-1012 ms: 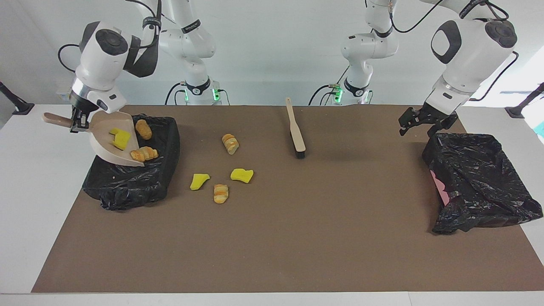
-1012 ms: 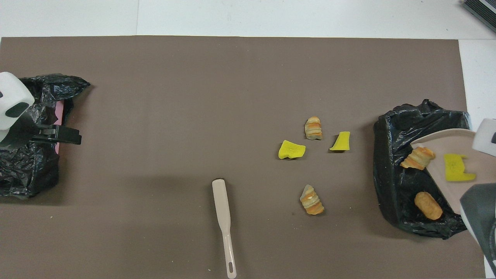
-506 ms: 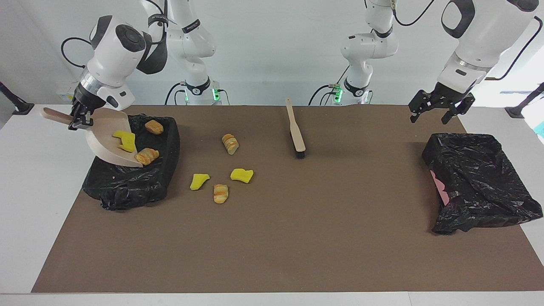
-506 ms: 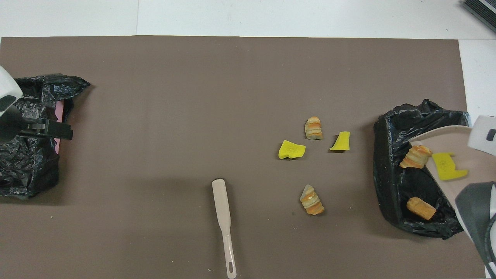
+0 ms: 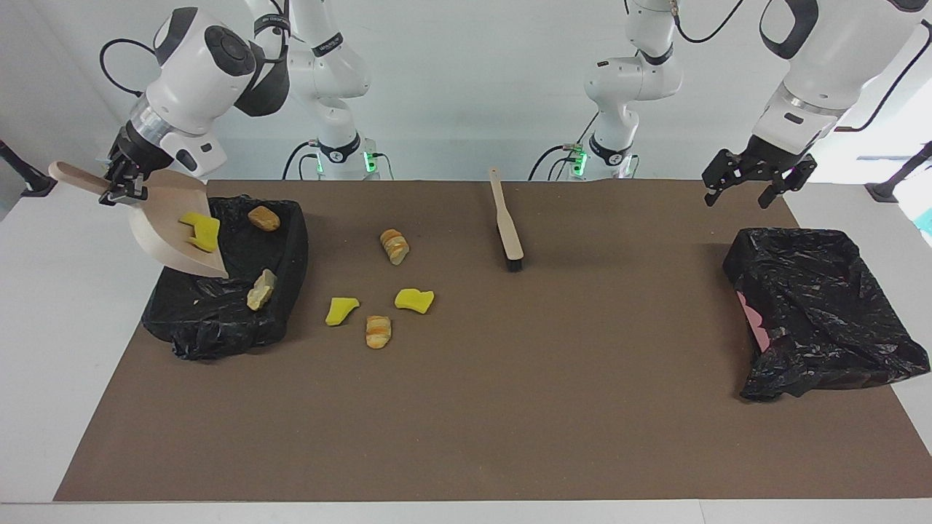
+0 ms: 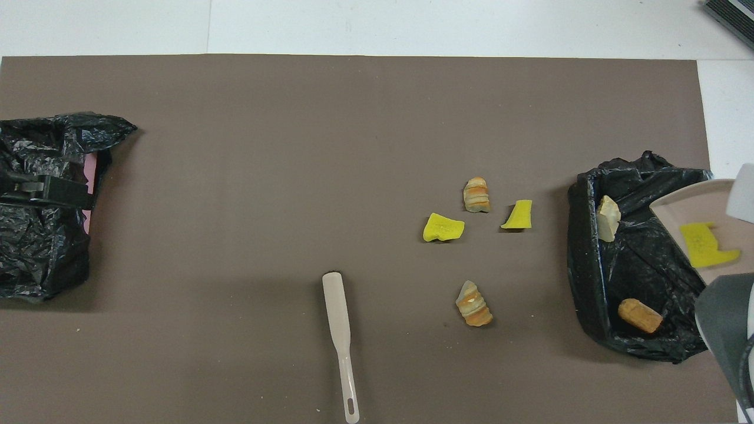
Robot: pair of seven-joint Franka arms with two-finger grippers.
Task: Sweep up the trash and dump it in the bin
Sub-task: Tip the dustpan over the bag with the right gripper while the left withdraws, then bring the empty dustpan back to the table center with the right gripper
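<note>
Two trash pieces (image 5: 262,251) lay in the lined bin (image 5: 291,240) under the right gripper (image 5: 120,191), clamped on the tilted dustpan (image 5: 164,233), lip down, one yellow chunk (image 5: 198,231) inside. Four pieces (image 5: 378,295) lay on the mat; no writing was readable. Left gripper (image 5: 750,185) hung open over the other bin (image 5: 823,313).

A brush (image 5: 507,229) with a pale handle and dark bristles lies at upper centre of the facing view on the brown mat (image 5: 510,407) covering the white desk (image 5: 44,349). A second black-bagged bin (image 5: 819,309) sits at right, pink showing at its edge.
</note>
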